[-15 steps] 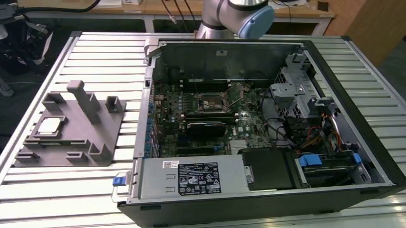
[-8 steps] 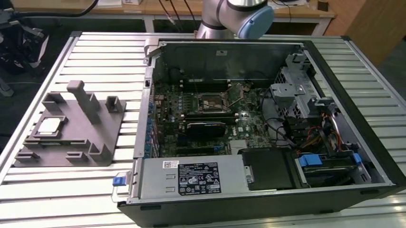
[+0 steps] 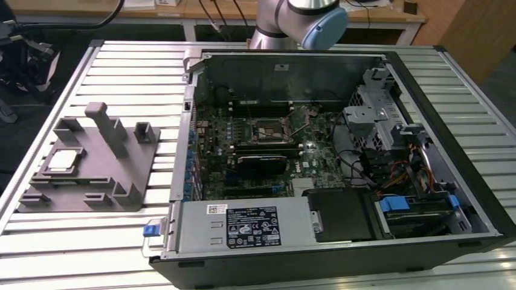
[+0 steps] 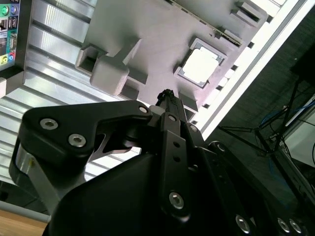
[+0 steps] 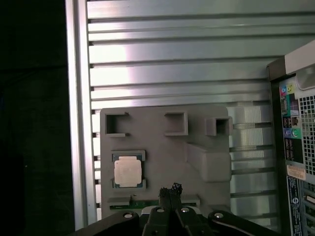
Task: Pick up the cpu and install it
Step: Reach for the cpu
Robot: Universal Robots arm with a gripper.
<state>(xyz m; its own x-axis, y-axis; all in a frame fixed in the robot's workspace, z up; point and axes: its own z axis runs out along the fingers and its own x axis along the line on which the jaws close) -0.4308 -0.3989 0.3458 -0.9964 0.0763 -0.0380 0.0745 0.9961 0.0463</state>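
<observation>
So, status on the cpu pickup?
Claw shut, empty, facing the grey holder, clear of it. Cpu seated in its holder pocket, untouched. Holder's tall block stands beside it.

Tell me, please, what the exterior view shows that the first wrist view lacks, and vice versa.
The exterior view adds the motherboard, its CPU socket and the power supply inside the open case. The first wrist view adds the shut end effector and the case's rear ports. Both share the cpu resting in the grey fixture on the ribbed table.
</observation>
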